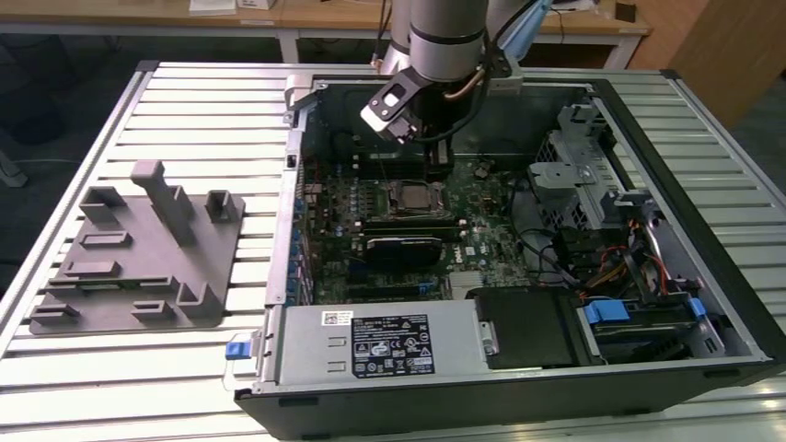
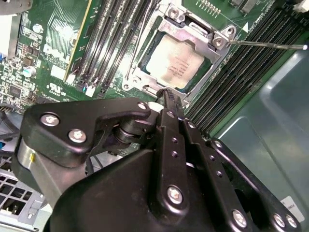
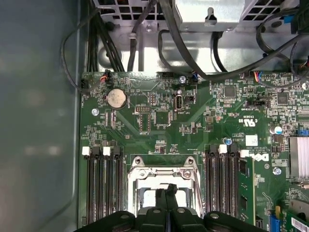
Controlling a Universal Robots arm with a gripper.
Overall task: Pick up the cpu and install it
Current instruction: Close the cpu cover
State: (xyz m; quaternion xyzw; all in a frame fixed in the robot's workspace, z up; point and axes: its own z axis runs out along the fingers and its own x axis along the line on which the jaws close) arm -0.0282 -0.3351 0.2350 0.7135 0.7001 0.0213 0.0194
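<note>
The cpu (image 2: 176,60) lies flat in the motherboard socket, its silver-grey top framed by the metal socket bracket (image 2: 219,41). In the exterior view the cpu (image 1: 415,194) sits mid-board inside the open computer case (image 1: 285,193). My gripper (image 2: 166,92) hangs just above the socket's edge, its two black fingers pressed together with nothing between them. In the first wrist view the gripper (image 3: 167,187) covers the middle of the socket, and pale strips of the cpu (image 3: 150,197) show on either side of it. In the exterior view the gripper (image 1: 435,162) hangs below the arm's wrist, above the socket.
Memory slots (image 3: 102,186) flank the socket on both sides. A grey plastic fixture (image 1: 135,249) stands on the slatted table at the exterior view's left. The power supply (image 1: 375,341), drive cage (image 1: 577,184) and black cables (image 3: 145,29) crowd the case's edges.
</note>
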